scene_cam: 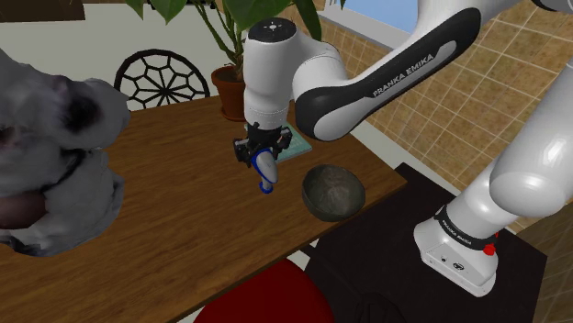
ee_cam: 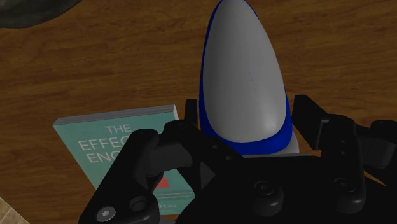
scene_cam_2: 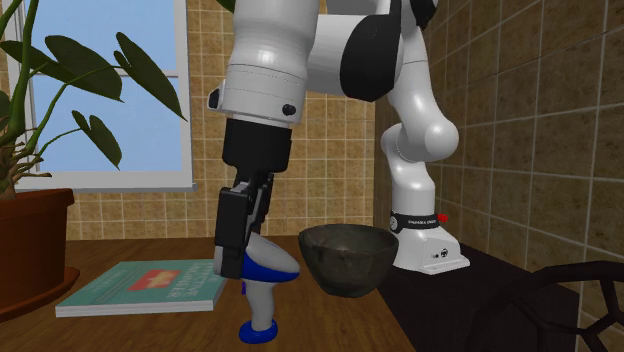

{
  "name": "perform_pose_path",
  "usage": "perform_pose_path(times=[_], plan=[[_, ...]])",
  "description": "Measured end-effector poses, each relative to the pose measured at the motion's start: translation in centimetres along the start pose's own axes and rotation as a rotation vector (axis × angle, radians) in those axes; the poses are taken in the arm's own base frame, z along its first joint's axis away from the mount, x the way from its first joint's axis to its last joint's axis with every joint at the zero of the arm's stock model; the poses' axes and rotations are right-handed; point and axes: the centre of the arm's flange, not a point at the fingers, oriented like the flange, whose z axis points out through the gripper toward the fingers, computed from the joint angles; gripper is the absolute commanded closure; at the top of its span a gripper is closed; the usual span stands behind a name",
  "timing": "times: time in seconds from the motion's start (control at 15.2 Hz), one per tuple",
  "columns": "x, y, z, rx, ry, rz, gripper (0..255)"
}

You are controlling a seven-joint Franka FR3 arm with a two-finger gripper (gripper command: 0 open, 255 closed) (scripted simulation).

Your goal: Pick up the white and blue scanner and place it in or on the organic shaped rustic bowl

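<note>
Gripper point(scene_cam: 263, 151) is clamped on the scanner point(scene_cam: 265, 172), and that's the grab made! The black fingers pinch its upper end, and the white body with its blue trim stands upright below them. In the wrist view the scanner point(ee_cam: 245, 76) sits squarely between the fingers point(ee_cam: 153, 153), gripped on both sides, with bare wood beyond its tip.

From the shoulder view it looks still stood on the counter point(scene_cam: 184, 211), though I can't swear to that. The second exterior view has the scanner point(scene_cam_2: 262, 290) standing on the counter under the gripper point(scene_cam_2: 245, 255), just in front of the teal book point(scene_cam_2: 150, 285).

Now the target. The dark bowl point(scene_cam: 333, 193) sits near the counter's edge, off to the shoulder view's right of the scanner, close but clearly apart. In the second exterior view the bowl point(scene_cam_2: 347, 258) looks empty.

So, my call: grip done, lift and delivery not yet. What's left is the lift, a short carry across to the bowl, a lowering over its rim, and the release.
</note>
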Motion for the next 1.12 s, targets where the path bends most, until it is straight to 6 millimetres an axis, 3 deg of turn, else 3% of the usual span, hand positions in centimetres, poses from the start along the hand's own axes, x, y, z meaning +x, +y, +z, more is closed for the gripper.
perform_pose_path(times=[0.33, 1.12], plan=[[0.2, 0.1, -0.9, -0.001, -0.001, 0.0, 255], [1.3, 0.4, -7.2, -0.001, -0.001, 0.0, 255]])
